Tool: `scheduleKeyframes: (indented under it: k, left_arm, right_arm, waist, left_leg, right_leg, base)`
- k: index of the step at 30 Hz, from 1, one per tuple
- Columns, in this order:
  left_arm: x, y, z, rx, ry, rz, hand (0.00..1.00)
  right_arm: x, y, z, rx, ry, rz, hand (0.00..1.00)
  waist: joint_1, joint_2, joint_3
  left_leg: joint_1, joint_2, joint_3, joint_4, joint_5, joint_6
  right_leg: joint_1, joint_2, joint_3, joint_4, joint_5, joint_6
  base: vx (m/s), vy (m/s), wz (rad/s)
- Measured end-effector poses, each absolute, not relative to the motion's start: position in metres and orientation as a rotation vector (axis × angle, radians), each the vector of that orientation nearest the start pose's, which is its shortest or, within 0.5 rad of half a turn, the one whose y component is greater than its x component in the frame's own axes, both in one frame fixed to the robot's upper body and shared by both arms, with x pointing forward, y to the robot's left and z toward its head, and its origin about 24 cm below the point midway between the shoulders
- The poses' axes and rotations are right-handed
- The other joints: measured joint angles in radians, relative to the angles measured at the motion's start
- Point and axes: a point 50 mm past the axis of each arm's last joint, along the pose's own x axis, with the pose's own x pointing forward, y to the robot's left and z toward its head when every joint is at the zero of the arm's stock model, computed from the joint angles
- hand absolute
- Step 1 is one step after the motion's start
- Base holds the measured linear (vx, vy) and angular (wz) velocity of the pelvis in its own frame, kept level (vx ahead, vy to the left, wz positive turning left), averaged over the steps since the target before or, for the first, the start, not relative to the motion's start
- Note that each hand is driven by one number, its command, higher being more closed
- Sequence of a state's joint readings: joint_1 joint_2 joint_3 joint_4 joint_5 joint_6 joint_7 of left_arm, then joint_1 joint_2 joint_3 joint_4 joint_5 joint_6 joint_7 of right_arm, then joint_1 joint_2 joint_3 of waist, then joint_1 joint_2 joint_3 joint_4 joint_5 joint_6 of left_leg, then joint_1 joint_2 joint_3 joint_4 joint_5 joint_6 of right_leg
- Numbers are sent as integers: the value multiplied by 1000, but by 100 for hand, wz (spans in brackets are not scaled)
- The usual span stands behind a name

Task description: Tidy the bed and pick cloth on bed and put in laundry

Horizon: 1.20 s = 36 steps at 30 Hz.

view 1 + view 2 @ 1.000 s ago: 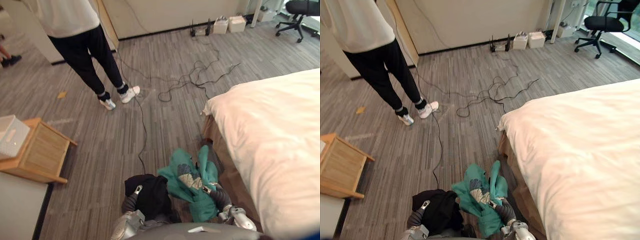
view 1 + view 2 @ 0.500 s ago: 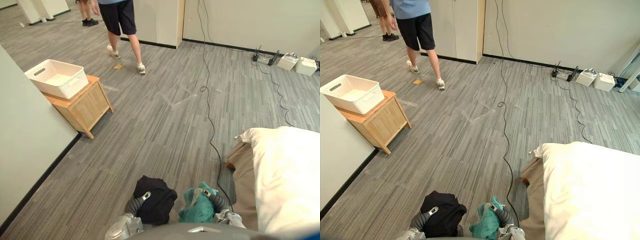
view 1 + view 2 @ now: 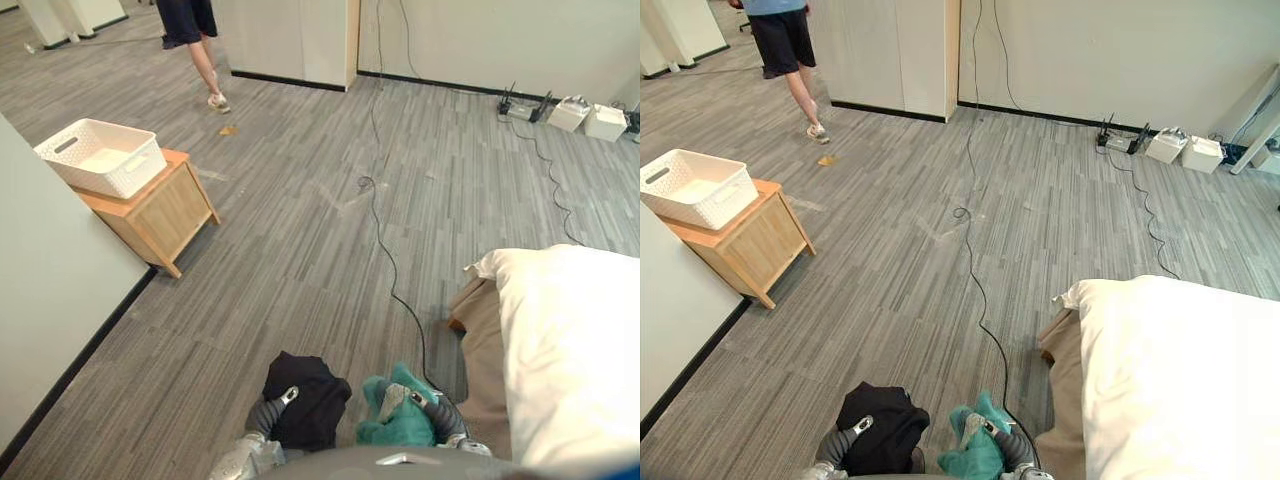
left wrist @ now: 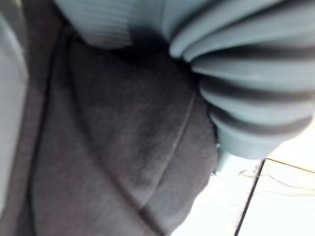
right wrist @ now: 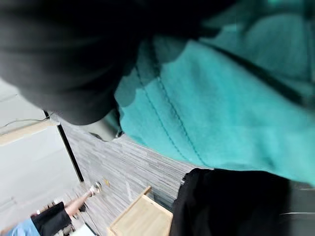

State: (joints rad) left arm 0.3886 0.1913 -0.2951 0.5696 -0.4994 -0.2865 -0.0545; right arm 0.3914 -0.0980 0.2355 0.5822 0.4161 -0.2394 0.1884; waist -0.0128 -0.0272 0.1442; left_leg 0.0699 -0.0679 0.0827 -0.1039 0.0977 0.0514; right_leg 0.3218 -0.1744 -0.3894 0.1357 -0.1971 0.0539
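A black cloth (image 3: 308, 392) is bunched over my left hand (image 3: 271, 411) at the bottom of the eye views. Beside it, a teal cloth (image 3: 392, 418) is bunched over my right hand (image 3: 433, 410). Both are carried low above the floor, close to my body. The left wrist view has the black cloth (image 4: 113, 147) pressed against the ribbed cover. In the right wrist view the teal cloth (image 5: 231, 108) lies over the hand with the black cloth (image 5: 231, 201) next to it. A white laundry basket (image 3: 100, 156) stands on a small wooden stand (image 3: 158, 212) to the far left. The bed (image 3: 570, 350) with its white cover is at the right.
A pale wall (image 3: 45, 300) runs along the left, just before the wooden stand. A black cable (image 3: 385, 260) trails across the grey floor towards the bed's corner. A person (image 3: 785, 50) walks at the far end. Small white boxes (image 3: 588, 118) sit by the back wall.
The camera has swung left from the bed to the floor and basket. The person has walked farther off. The teal cloth now sits more tightly bunched; both cloths stay with my hands.
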Motion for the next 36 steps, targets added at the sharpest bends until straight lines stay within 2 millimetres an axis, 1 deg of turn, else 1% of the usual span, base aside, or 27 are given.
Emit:
scheduleKeyframes:
  k: [1, 2, 3, 4, 5, 7, 9, 11, 13, 15, 16, 19, 22, 23, 24, 25, 26, 27, 28, 29, 30, 31, 32, 33, 34, 35, 36]
  left_arm:
    - [83, 168, -117, -254, 686, 57, 100]
    - [82, 169, -116, -248, 680, 58, 100]
    - [83, 169, -115, -244, 667, 62, 100]
    - [84, 169, -113, -245, 653, 63, 100]
    - [86, 168, -112, -248, 639, 64, 100]
    - [89, 158, -110, -284, 608, 68, 100]
    - [92, 155, -108, -294, 585, 64, 100]
    - [92, 155, -107, -298, 584, 60, 100]
    - [91, 154, -108, -303, 589, 56, 100]
    - [93, 155, -107, -317, 584, 68, 100]
    - [93, 155, -108, -326, 586, 74, 100]
    - [94, 154, -108, -336, 593, 76, 100]
    - [99, 153, -107, -344, 587, 63, 100]
    - [100, 153, -107, -348, 586, 65, 100]
    - [100, 153, -107, -353, 584, 67, 100]
    - [101, 153, -107, -353, 583, 65, 100]
    - [102, 152, -106, -354, 580, 59, 100]
    - [103, 152, -106, -354, 575, 55, 100]
    - [104, 152, -105, -352, 571, 52, 100]
    - [102, 154, -102, -341, 564, 42, 100]
    - [102, 153, -102, -345, 564, 39, 100]
    - [100, 153, -102, -343, 572, 36, 100]
    - [100, 153, -102, -339, 570, 33, 100]
    - [99, 157, -100, -326, 569, 26, 100]
    - [99, 159, -100, -317, 571, 24, 100]
    - [96, 161, -101, -311, 580, 29, 100]
    - [95, 161, -102, -311, 588, 31, 100]
  right_arm:
    - [83, -144, -120, 332, 701, 79, 100]
    - [83, -143, -120, 327, 699, 84, 100]
    - [83, -142, -119, 327, 694, 88, 100]
    - [84, -143, -119, 326, 692, 89, 100]
    - [84, -148, -119, 312, 688, 91, 100]
    - [84, -158, -118, 283, 693, 113, 100]
    - [84, -162, -118, 280, 690, 128, 100]
    - [85, -163, -117, 279, 686, 128, 100]
    - [85, -163, -117, 279, 681, 122, 100]
    - [86, -163, -116, 278, 671, 115, 100]
    - [87, -163, -114, 276, 662, 110, 100]
    - [85, -164, -111, 274, 641, 93, 100]
    - [86, -164, -110, 269, 634, 96, 100]
    - [86, -163, -110, 267, 634, 103, 100]
    - [86, -162, -110, 261, 636, 112, 100]
    - [86, -162, -110, 258, 638, 116, 100]
    - [86, -161, -110, 260, 639, 121, 100]
    - [85, -161, -110, 263, 640, 126, 100]
    - [84, -161, -111, 266, 643, 128, 100]
    - [80, -161, -112, 272, 655, 118, 100]
    - [80, -161, -112, 275, 653, 113, 100]
    - [83, -162, -110, 273, 639, 110, 100]
    - [84, -162, -108, 276, 627, 106, 100]
    - [88, -161, -106, 279, 605, 108, 100]
    - [89, -159, -104, 283, 590, 111, 100]
    - [90, -157, -103, 288, 578, 113, 100]
    - [91, -156, -101, 289, 568, 116, 100]
  waist:
    - [2, -11, -8]
    - [2, -11, -8]
    - [2, -16, -6]
    - [3, -14, 0]
    - [6, -3, 12]
    - [27, 41, 29]
    - [31, 53, 44]
    - [33, 58, 49]
    - [31, 60, 57]
    - [33, 52, 68]
    - [35, 50, 71]
    - [31, 57, 81]
    - [36, 54, 98]
    - [46, 54, 98]
    - [49, 54, 97]
    - [49, 53, 96]
    - [49, 52, 96]
    - [49, 46, 93]
    - [51, 37, 88]
    - [61, 10, 71]
    - [61, 3, 66]
    - [57, 2, 65]
    - [57, -4, 66]
    - [54, -9, 69]
    - [49, -19, 78]
    - [41, -19, 84]
    - [32, -21, 84]
  left_leg:
    - [-10, -3, -3, 6, 4, -4]
    - [-15, -4, -4, 6, 6, -6]
    - [-44, -6, -7, 44, 1, -11]
    - [-85, -4, -7, 119, -22, -11]
    - [-158, 13, -7, 260, -81, -17]
    - [-244, 62, 4, 466, -152, -32]
    - [-272, 89, 22, 555, -159, -35]
    - [-263, 103, 22, 560, -158, -40]
    - [-218, 104, 27, 465, -156, -52]
    - [-185, 100, 51, 377, -118, -60]
    - [-171, 95, 63, 326, -93, -59]
    - [-164, 87, 75, 275, -59, -42]
    - [-161, 89, 104, 317, -97, -36]
    - [-164, 100, 127, 357, -133, -35]
    - [-169, 110, 143, 405, -174, -32]
    - [-175, 114, 151, 432, -195, -28]
    - [-191, 119, 162, 487, -241, -23]
    - [-205, 118, 172, 539, -284, -6]
    - [-213, 116, 181, 565, -312, -4]
    - [-212, 96, 192, 580, -348, -1]
    - [-206, 80, 193, 580, -364, 10]
    - [-196, 62, 184, 572, -370, 19]
    - [-185, 51, 179, 563, -374, 29]
    - [-141, 27, 162, 539, -384, 44]
    - [-100, 14, 145, 515, -390, 49]
    - [-39, 7, 118, 474, -390, 52]
    - [9, 5, 94, 438, -389, 52]
  right_leg:
    - [-4, 0, 21, -5, -17, 2]
    - [-5, 0, 23, -10, -26, 2]
    - [-5, 0, 23, -20, -39, 9]
    - [-7, 1, 23, -25, -44, 17]
    - [-5, 11, 23, -30, -49, 23]
    - [9, 49, 25, -33, -66, 10]
    - [28, 67, 27, -29, -87, -1]
    - [34, 81, 31, -23, -93, -9]
    - [32, 90, 43, -19, -95, -14]
    - [23, 79, 59, -25, -92, -16]
    - [13, 74, 70, -34, -83, -14]
    - [15, 71, 77, -69, -56, -10]
    - [38, 61, 89, -86, -46, -2]
    - [43, 57, 106, -85, -47, 0]
    - [50, 54, 122, -84, -53, 8]
    - [53, 51, 127, -81, -58, 12]
    - [50, 44, 130, -62, -78, 20]
    - [41, 31, 130, -30, -107, 29]
    - [29, 17, 128, -6, -131, 38]
    - [21, -14, 125, 45, -159, 61]
    - [-23, -41, 131, 160, -170, 79]
    - [-143, -85, 156, 413, -151, 90]
    - [-208, -110, 175, 553, -113, 88]
    - [-315, -149, 204, 773, -14, 84]
    - [-362, -154, 217, 875, -21, 84]
    - [-404, -140, 214, 932, -50, 80]
    - [-428, -119, 205, 928, -72, 78]
  base:
    - [57, -86, 6]
    - [62, -124, 16]
    - [16, -113, 18]
    - [6, -154, 22]
    - [-22, -118, 14]
    - [-35, -76, 0]
    - [-67, -96, 4]
    - [-64, -63, 0]
    - [-62, -29, -6]
    - [-89, -12, -19]
    - [-75, -3, -22]
    - [8, 13, -11]
    - [48, 27, -21]
    - [81, 45, -49]
    - [94, 47, -48]
    - [113, 61, -36]
    - [128, 91, -16]
    - [135, 111, -8]
    - [156, 135, 3]
    - [233, 124, 4]
    - [298, 172, 15]
    - [276, 158, 20]
    - [286, 196, 35]
    - [334, 173, 34]
    - [436, 175, 50]
    - [375, 116, 55]
    - [395, 90, 72]
